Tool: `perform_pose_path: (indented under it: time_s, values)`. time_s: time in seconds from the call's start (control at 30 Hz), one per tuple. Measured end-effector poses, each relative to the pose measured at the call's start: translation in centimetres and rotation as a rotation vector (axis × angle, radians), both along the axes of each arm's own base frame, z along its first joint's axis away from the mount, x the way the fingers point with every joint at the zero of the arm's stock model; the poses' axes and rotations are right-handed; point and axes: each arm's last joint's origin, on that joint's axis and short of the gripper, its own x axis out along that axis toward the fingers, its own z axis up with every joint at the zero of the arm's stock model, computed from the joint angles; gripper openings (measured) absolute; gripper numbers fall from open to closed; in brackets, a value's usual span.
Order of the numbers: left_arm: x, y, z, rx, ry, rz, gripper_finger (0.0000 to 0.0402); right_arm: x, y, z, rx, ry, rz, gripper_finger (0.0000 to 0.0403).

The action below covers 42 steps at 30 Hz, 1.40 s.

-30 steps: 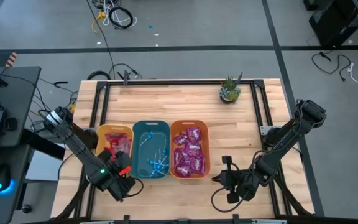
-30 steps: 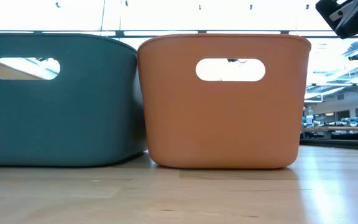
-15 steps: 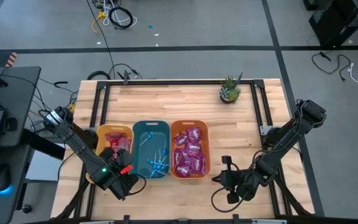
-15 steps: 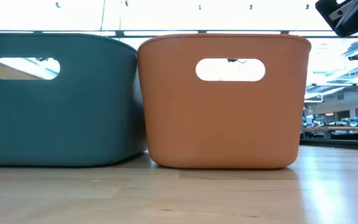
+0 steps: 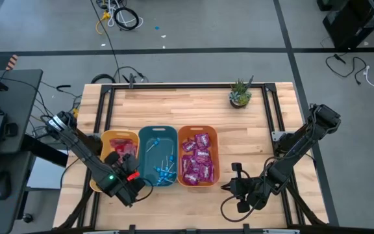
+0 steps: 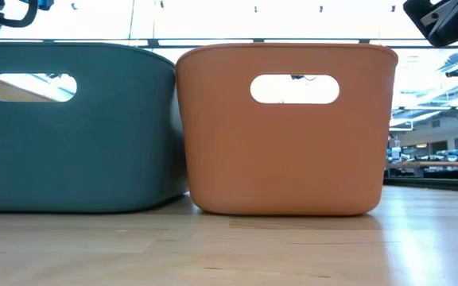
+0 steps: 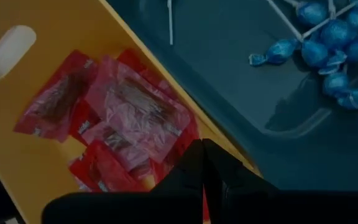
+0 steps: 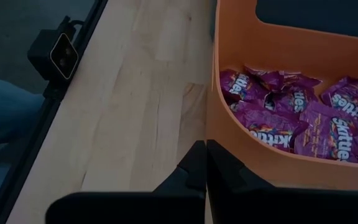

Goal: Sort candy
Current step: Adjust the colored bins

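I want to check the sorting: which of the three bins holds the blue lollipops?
The teal bin, the middle one, holds the blue lollipops. The yellow bin on its left has red packets; the orange bin has purple ones.

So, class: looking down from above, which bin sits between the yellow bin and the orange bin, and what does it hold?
The teal bin, holding blue lollipops, in the high view.

Three bins stand side by side on the bench (image 5: 193, 107) — yellow bin (image 5: 118, 138), teal bin (image 5: 158, 133), orange bin (image 5: 198, 132) — walls touching, with no gap to pass between them. Bare wood lies open behind them and to the right, save a potted plant (image 5: 240, 93) near the far right corner.
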Motion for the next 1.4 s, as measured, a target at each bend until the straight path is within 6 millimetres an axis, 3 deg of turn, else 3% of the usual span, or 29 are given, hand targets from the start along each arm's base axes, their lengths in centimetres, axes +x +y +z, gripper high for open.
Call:
perform_pose_path:
  time_s: [0.47, 1.4]
  values:
    - [0.8, 0.6, 0.0, 0.021, -0.032, 0.001, 0.0, 0.0, 0.0, 0.0, 0.001, -0.003, 0.0, 0.0]
    - [4.2, 2.5, 0.0, 0.037, -0.066, -0.201, 0.0, 0.1, 0.0, 0.0, 0.003, -0.005, 0.0, 0.0]
